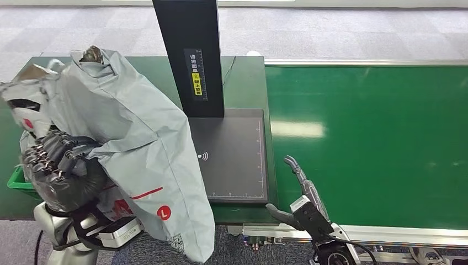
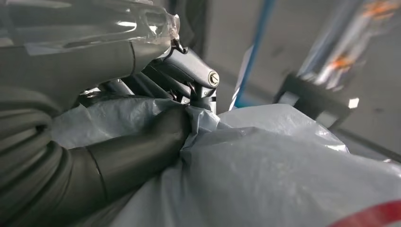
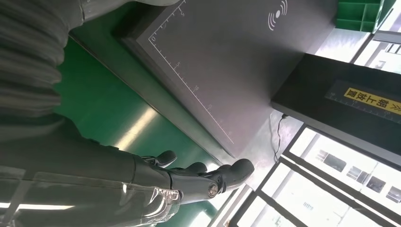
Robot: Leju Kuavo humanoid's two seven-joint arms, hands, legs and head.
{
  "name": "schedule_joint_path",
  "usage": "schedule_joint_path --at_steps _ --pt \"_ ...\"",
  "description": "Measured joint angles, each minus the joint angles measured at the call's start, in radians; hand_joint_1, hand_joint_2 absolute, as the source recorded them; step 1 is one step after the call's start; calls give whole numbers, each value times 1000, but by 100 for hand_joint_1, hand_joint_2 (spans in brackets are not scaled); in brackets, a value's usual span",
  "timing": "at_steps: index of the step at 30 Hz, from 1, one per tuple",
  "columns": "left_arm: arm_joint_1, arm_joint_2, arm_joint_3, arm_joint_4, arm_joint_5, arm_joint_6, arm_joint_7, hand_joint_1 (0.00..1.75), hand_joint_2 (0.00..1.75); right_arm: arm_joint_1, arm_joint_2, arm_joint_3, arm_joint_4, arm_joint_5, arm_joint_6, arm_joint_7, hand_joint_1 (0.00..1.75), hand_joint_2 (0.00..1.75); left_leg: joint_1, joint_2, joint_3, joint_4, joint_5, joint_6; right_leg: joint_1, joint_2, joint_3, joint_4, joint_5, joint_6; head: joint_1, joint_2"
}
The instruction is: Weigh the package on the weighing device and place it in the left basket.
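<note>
A large grey plastic mailer package (image 1: 132, 143) with red markings hangs in the air at the left, gripped by my left hand (image 1: 58, 165). Up close, the thumb and dark fingers (image 2: 137, 151) pinch a fold of the package (image 2: 293, 170). It hangs over the table's left end and overlaps the left edge of the dark weighing plate (image 1: 234, 157), which has a black upright post (image 1: 190, 55). A corner of the green basket (image 1: 19, 181) peeks out under the package at the far left. My right hand (image 1: 301, 199) is open and empty beside the plate's front right corner, its fingers (image 3: 208, 177) spread near the plate (image 3: 227, 61).
The green conveyor belt (image 1: 375, 143) runs to the right of the scale, with a metal rail along its near edge. A cable runs behind the post. Beyond the table lies grey carpeted floor (image 1: 331, 33).
</note>
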Motion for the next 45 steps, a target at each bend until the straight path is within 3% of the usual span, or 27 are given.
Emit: schedule_joint_path --at_steps 5,15,20,23,25,27,30,33,37,45 --pt "-12 -26 80 -70 -49 0 0 175 175 3 -3 5 1 0 -1 -1 0 175 0 0 1 0 0 0 0 0 0 0 0 0 0 0" --pt "-29 -42 125 -105 -74 0 0 175 175 2 -5 7 4 0 -1 -2 0 175 0 0 0 0 0 0 0 0 0 0 0 0 0 0" --pt "-152 -37 171 -86 -99 0 0 175 175 2 -6 13 14 -5 -5 -3 0 175 0 -1 1 0 1 0 0 0 1 0 0 0 0 0" --pt "-259 -33 221 -14 -215 0 14 175 175 3 -7 13 17 -7 -14 -4 0 175 0 -1 2 0 1 0 0 0 1 0 1 -1 0 0" --pt "-330 -17 241 68 -354 -1 97 175 175 7 -10 13 17 -11 -25 -2 0 175 0 -1 2 0 2 0 0 0 1 0 1 -1 0 0" --pt "-421 22 230 200 -490 -23 307 175 175 22 -14 12 14 -15 -44 10 0 175 0 -1 3 0 2 0 0 0 0 0 1 -1 0 0" --pt "-630 96 175 479 -605 -104 665 175 175 53 -21 8 -3 -16 -67 34 0 175 1 -1 2 1 3 0 1 -1 0 0 2 -2 0 0" --pt "-836 157 100 749 -617 -210 842 175 175 71 -25 4 -17 -16 -74 49 0 175 1 3 2 0 3 0 1 2 0 1 3 -3 0 0" --pt "-1007 202 4 994 -617 -391 963 175 175 76 -28 2 -22 -16 -70 62 0 175 1 6 1 0 3 -1 1 5 -2 1 4 -3 1 0" --pt "-1155 258 -86 1241 -617 -598 990 175 175 44 -27 2 -17 -12 -43 66 0 175 1 6 -1 0 2 -1 1 6 -4 1 3 -3 0 0"
